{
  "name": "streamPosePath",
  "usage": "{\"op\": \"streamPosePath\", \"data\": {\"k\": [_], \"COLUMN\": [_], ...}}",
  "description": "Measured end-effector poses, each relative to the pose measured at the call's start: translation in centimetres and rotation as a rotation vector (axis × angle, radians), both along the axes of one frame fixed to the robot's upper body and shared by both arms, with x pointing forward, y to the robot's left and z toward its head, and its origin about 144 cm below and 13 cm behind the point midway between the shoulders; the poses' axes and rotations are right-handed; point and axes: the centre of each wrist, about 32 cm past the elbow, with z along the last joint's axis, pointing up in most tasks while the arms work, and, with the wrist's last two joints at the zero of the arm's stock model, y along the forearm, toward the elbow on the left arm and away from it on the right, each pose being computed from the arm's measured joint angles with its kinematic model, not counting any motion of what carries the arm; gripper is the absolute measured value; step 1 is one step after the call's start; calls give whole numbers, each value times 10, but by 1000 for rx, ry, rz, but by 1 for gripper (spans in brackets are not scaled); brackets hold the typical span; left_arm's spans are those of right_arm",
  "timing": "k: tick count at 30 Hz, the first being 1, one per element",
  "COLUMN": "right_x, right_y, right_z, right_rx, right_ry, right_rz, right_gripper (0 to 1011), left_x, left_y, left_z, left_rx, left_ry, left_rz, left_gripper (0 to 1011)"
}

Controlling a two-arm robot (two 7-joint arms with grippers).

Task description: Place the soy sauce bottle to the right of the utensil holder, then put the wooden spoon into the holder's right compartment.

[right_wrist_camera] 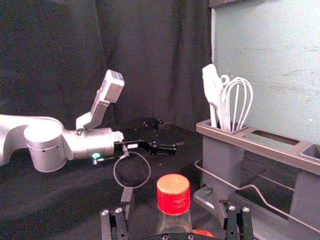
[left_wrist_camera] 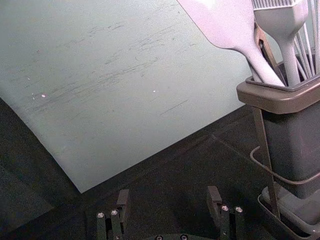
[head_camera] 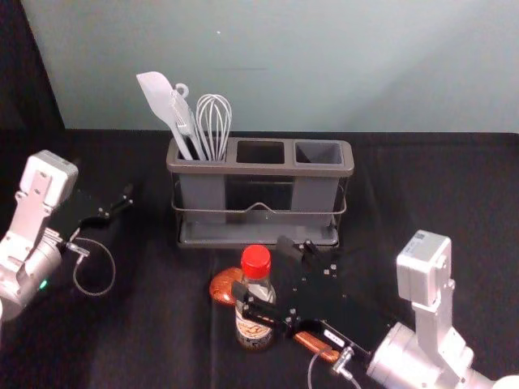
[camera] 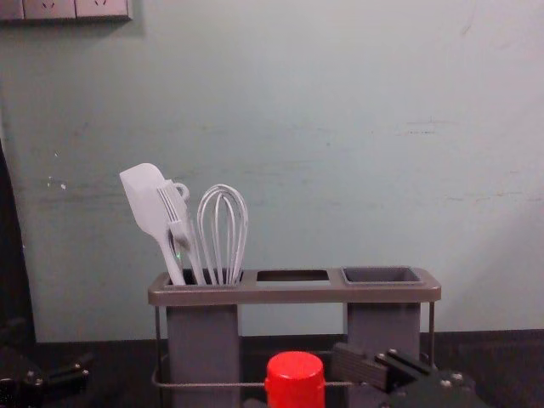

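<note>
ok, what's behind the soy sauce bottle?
The wooden spoon: bowl end shows left of the bottle, handle end right. Its middle is covered by bottle and right gripper.

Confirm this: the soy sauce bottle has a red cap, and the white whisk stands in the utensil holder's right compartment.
Wrong compartment: the head view shows the white whisk in the utensil holder's left compartment. The soy sauce bottle does have a red cap.

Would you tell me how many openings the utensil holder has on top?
3: the left opening, with utensils in it; the middle opening; and the right opening.
</note>
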Motion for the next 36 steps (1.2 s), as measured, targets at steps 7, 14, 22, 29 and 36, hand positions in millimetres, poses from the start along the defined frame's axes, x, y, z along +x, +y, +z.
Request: {"op": "streamPosePath", "data": {"k": [7, 14, 22, 29, 36], "right_x": [9, 11, 13, 13, 12], "right_y": [6, 8, 10, 11, 10], "right_z": [0, -3, -5, -5, -6], "right_rx": [13, 24, 16, 3, 12], "right_ry": [10, 20, 26, 26, 34], "right_rz": [15, 20, 20, 15, 13], "right_gripper": [1002, 983, 788, 567, 383], "left_x": [0, 0, 0, 0, 0], "left_y": [0, 0, 0, 0, 0], "left_z": [0, 0, 0, 0, 0], "left_rx": [0, 0, 0, 0, 0], "left_ry": [0, 0, 0, 0, 0], "left_rz": [0, 0, 0, 0, 0], "left_gripper": [1000, 1000, 1000, 1000, 1000]}}
